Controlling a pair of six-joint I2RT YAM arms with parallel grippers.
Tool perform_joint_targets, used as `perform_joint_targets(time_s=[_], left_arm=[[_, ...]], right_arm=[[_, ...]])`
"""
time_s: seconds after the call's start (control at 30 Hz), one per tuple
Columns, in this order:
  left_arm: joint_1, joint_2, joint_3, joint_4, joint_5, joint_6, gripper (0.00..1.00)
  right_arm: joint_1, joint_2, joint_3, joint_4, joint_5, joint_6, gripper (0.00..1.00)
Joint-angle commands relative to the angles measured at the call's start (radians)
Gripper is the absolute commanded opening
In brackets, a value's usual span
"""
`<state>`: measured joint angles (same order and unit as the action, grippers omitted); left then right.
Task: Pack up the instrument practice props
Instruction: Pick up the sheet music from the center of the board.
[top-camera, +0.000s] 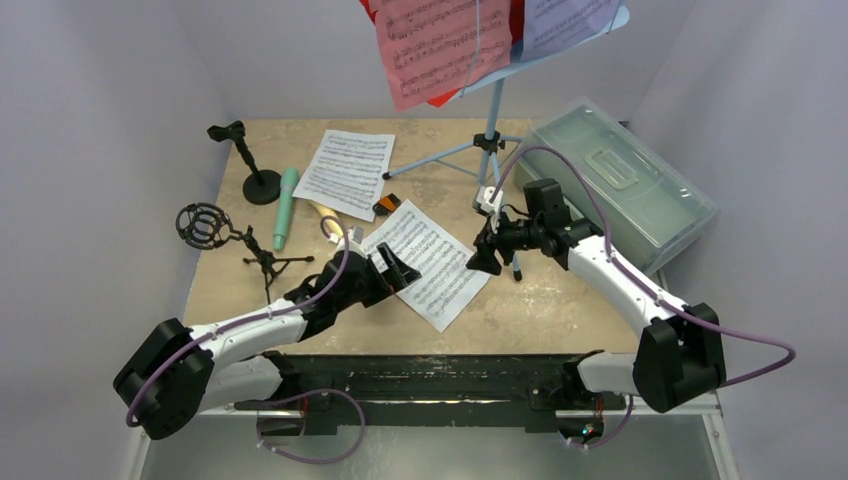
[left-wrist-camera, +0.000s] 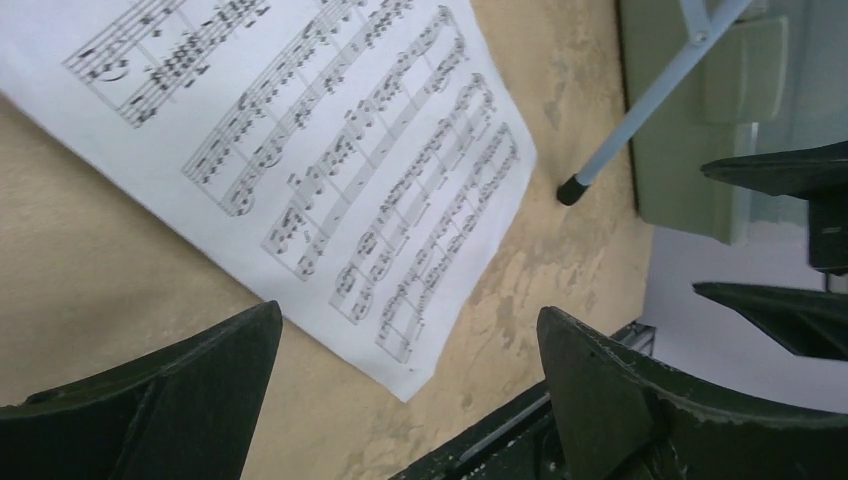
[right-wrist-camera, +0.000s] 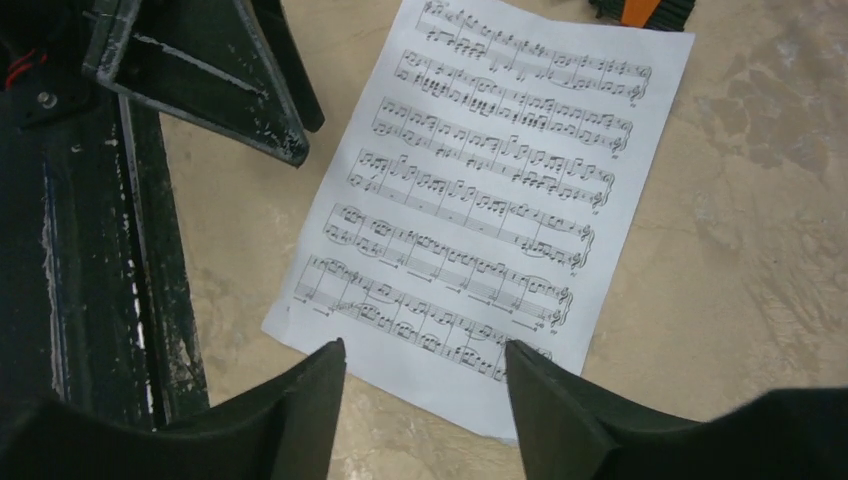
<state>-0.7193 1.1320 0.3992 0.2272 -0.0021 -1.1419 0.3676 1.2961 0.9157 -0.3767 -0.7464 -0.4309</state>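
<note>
A white music sheet (top-camera: 425, 262) lies flat on the table between my two grippers. My left gripper (top-camera: 395, 268) hovers over its left side, wide open and holding nothing (left-wrist-camera: 410, 315); the sheet (left-wrist-camera: 330, 150) lies beyond its fingertips. My right gripper (top-camera: 483, 258) is open over the sheet's right edge (right-wrist-camera: 423, 347), with the paper (right-wrist-camera: 490, 190) flat beneath it. A second white sheet (top-camera: 345, 172), a teal microphone (top-camera: 286, 207), a beige microphone (top-camera: 325, 215), a black tripod (top-camera: 215, 232) and a round-base pole (top-camera: 255, 175) lie to the left. The light-blue music rack (top-camera: 490, 130) holds pink (top-camera: 440, 45) and lilac (top-camera: 565, 20) sheets.
A translucent grey-green box (top-camera: 620, 185) with its lid on stands at the right. A small black-and-orange object (top-camera: 388, 206) lies by the sheet's far corner. The rack's leg (left-wrist-camera: 640, 110) reaches down near my right gripper. The arms' black base rail (top-camera: 440, 375) runs along the near edge.
</note>
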Motion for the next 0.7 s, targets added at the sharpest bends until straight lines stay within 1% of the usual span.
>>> perform_joint_targets(time_s=[0.0,0.1,0.2,0.3,0.47,0.6,0.67], left_arm=[[-0.023,-0.013,0.025,-0.146,-0.152,0.052,1.00],[-0.024,0.020,0.052,-0.267,-0.254,0.052,0.99],[-0.027,0.066,0.058,-0.273,-0.282,0.042,0.98],[-0.028,0.094,0.024,-0.168,-0.318,0.050,0.98],[-0.028,0.129,-0.058,0.063,-0.323,0.068,0.98],[-0.026,0.151,-0.123,0.182,-0.356,0.029,0.88],[-0.024,0.161,-0.161,0.258,-0.359,0.017,0.75]], right_arm=[[0.005,-0.018,-0.010,-0.079,-0.074,-0.190,0.69],[0.016,-0.050,-0.048,-0.075,-0.099,-0.259,0.80],[0.017,-0.068,-0.063,-0.070,-0.113,-0.282,0.83],[0.017,-0.064,-0.061,-0.078,-0.113,-0.292,0.83],[0.017,-0.077,-0.064,-0.086,-0.120,-0.305,0.83],[0.017,-0.093,-0.069,-0.090,-0.119,-0.318,0.83],[0.016,-0.098,-0.069,-0.093,-0.120,-0.322,0.83]])
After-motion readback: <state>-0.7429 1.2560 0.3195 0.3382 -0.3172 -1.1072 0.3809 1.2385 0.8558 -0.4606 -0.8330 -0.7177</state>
